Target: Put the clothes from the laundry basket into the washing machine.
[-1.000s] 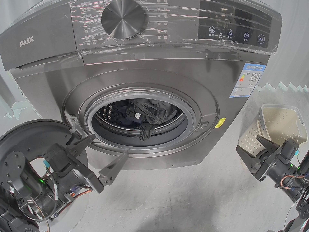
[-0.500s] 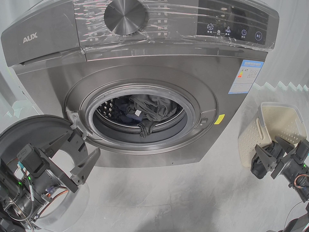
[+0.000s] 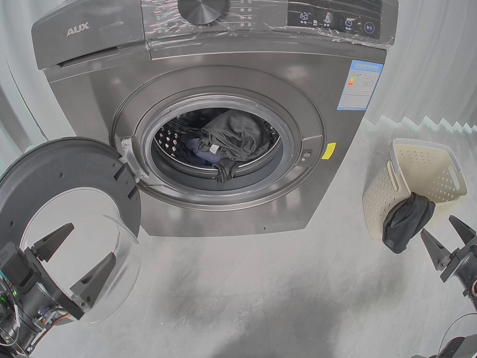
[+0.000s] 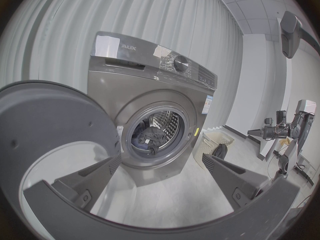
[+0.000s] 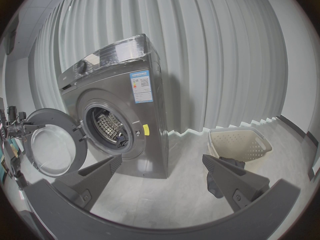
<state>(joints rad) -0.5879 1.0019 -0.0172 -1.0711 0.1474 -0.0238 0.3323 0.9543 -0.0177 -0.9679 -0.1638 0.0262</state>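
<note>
The grey washing machine (image 3: 223,75) stands with its round door (image 3: 64,185) swung open to the left. Dark grey and blue clothes (image 3: 228,142) lie heaped in the drum, one end hanging over the lip. To the right, the cream laundry basket (image 3: 437,167) sits tilted on the floor with a black garment (image 3: 407,220) draped over its front rim. My right gripper (image 3: 439,227) is open just right of that garment, apart from it. My left gripper (image 3: 87,244) is open low in front of the door glass, holding nothing. The basket (image 5: 240,144) and garment (image 5: 213,182) also show beyond my right gripper (image 5: 161,160).
Bare grey floor (image 3: 258,284) lies between the machine and both arms. White pleated curtains (image 3: 437,50) hang behind and beside the machine. The open door juts out on the left, close to my left arm.
The head view has drawn back, so the machine looks smaller. Both grippers have moved slightly up and outward. The right gripper has come away from the black garment, which hangs on the basket rim.
</note>
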